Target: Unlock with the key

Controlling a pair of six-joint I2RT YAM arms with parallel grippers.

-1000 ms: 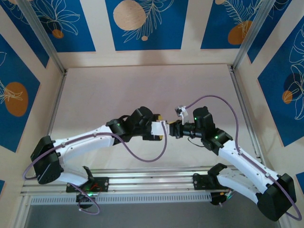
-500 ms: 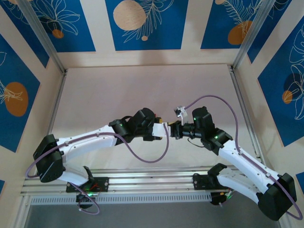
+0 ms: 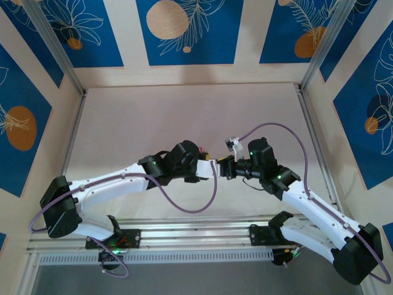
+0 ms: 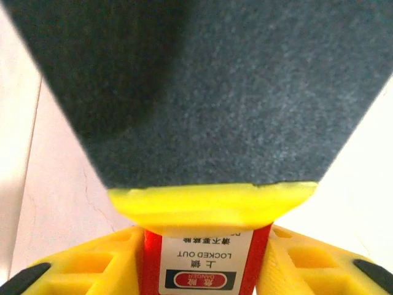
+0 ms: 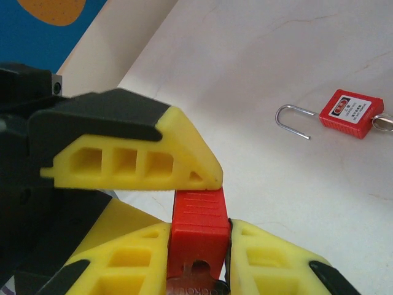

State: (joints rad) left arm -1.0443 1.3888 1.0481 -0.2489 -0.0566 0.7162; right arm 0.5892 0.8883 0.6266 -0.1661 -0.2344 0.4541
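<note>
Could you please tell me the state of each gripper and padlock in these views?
left gripper: closing on the held padlock.
right gripper: shut on a red part, key or lock body unclear.
held padlock: clamped, label facing the left wrist camera, shackle hidden.
loose padlock: lying on the table, shackle open.

Left wrist view: white label (image 4: 206, 261) on the front of the red padlock (image 4: 151, 261). It reads "LOCKED OUT", then the Chinese characters "上锁", then "DANGER" in a red oval lowest in frame. The Chinese line above is cut off and unreadable.

Right wrist view: the second padlock (image 5: 351, 114) on the table carries a label with print too small to read.
</note>
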